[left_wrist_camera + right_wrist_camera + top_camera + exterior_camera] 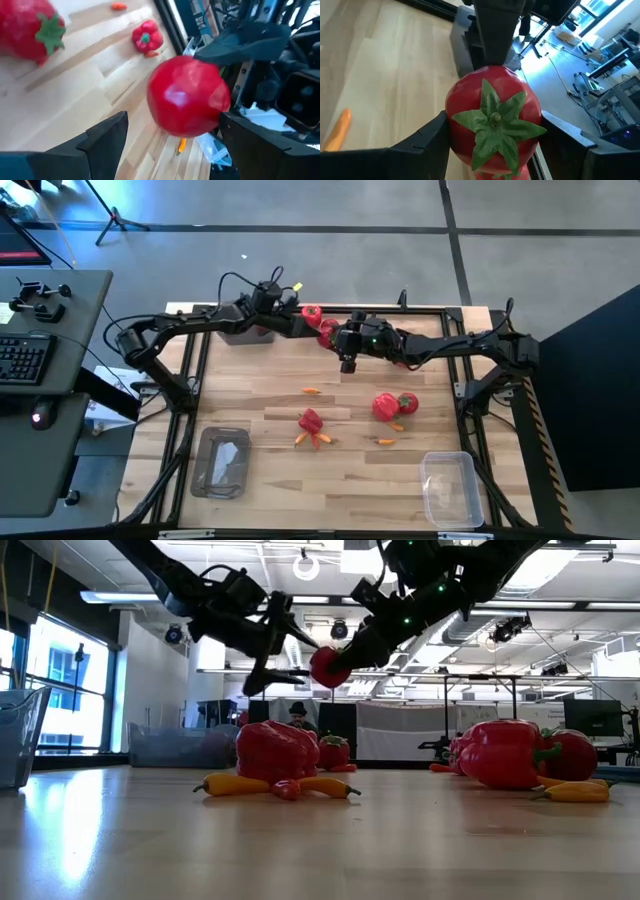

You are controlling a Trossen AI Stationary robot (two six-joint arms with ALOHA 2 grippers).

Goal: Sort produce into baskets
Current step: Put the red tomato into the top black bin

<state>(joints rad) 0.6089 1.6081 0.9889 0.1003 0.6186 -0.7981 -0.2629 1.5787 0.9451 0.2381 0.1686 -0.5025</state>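
Note:
A round red fruit with a green top hangs in the air over the table's far middle, with my right gripper shut on it. My left gripper is open, one finger on each side of the same fruit, with a clear gap on one side. In the low view the fruit sits between the two arms. A second round red fruit lies just below on the table. Two red bell peppers and slim orange pieces rest on the wood. Clear baskets stand near left, near right and far left. My right gripper pinches the round fruit by its two opposite sides between its two fingers. The green top faces back toward my wrist. The fingers come from the table's right side, slanting slightly down. The fruit is lifted clear of the table.
Another round red fruit lies against the right pepper. Orange pieces lie near it. A desk with a keyboard stands beyond the table's left edge. Bare wood lies between the two near baskets.

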